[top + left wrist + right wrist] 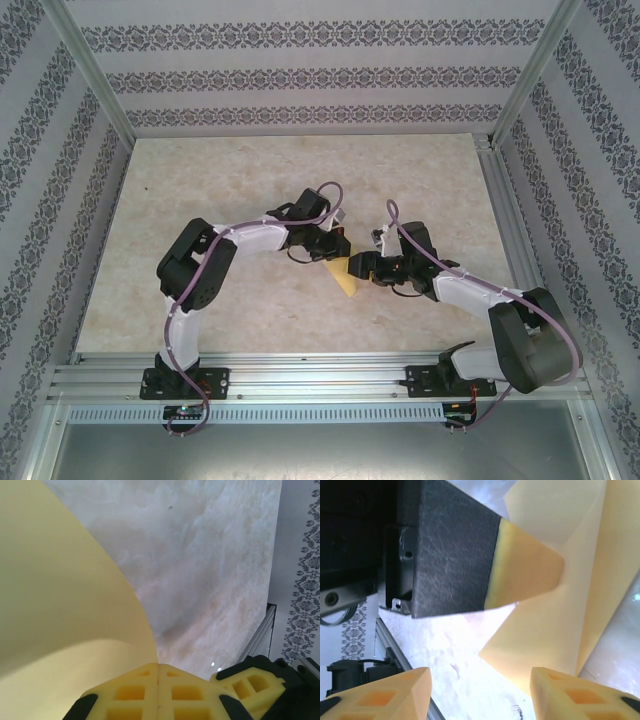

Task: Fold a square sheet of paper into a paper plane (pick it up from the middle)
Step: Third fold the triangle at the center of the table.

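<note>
Table (pixel 200 190): pale marbled top; all places given vs. it. Left arm (pixel 195 275) comes in from the table's near-left corner and right arm (pixel 500 320) from near-right. Both wrists meet over the table's middle, a bit toward its near edge.

Left gripper (pixel 158 670): over table centre, jaws fully together, pinching the sheet of paper (pixel 60 605). The paper comes straight out of the seam btwn the pads & curves up, clear of the table top.

Right gripper (pixel 479 676): just right of table centre, jaws apart at medium width, gripping nothing. The paper's lower corner hangs close by one fingertip; contact can't be told.

Sheet: pale yellow, in the air above the table's middle. The right wrist view shows creases & overlapping layers, so prob. partly folded; exact stage unclear.

Handling (judgement): v. light, thin, floppy, and it bows w/ only one pinch. It creases easily and would tear if pulled hard. It is smooth, so may slip from a weak pinch. Best hold is on an edge or along a crease, where the layers stiffen it. A 2nd pinch shd go on the free edge opp. the left gripper, to keep it taut w/o stretching.
</note>
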Action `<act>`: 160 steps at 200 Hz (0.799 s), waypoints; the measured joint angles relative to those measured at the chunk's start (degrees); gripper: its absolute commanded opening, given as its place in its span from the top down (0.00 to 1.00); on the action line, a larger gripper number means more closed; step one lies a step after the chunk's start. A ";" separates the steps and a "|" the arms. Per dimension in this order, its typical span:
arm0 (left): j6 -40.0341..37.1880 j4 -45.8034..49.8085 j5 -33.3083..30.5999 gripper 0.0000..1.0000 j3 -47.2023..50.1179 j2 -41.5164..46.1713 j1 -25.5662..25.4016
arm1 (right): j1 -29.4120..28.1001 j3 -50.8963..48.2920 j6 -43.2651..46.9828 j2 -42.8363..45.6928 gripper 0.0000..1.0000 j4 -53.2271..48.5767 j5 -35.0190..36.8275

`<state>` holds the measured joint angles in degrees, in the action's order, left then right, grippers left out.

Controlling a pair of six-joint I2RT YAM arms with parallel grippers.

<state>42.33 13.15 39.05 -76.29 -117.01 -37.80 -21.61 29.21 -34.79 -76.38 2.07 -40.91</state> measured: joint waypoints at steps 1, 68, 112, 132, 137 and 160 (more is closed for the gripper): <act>-0.09 0.13 0.07 0.96 -0.09 -0.09 0.00 | 0.00 0.02 -0.02 0.00 0.47 -0.02 0.04; -11.63 9.73 2.56 0.95 -6.67 -6.23 1.18 | -0.02 0.79 1.70 -0.96 0.62 -5.05 4.68; -15.76 12.37 4.46 0.93 -8.61 -6.47 2.91 | -0.04 1.31 1.70 -3.15 0.64 -5.49 6.08; -17.59 13.70 5.70 0.94 -10.75 -7.78 3.30 | -0.07 1.92 1.70 -4.42 0.66 -5.49 6.14; -18.21 14.16 5.79 0.94 -11.41 -8.24 3.34 | -0.15 2.10 1.70 -4.70 0.67 -5.51 6.14; -20.96 16.28 6.38 0.94 -13.57 -10.32 3.37 | -0.44 2.69 1.70 -5.64 0.70 -5.51 6.16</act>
<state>21.37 29.43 45.43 -89.86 -127.33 -34.44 -22.04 31.90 -33.08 -82.02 -3.44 -34.74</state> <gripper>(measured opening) 0.068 0.309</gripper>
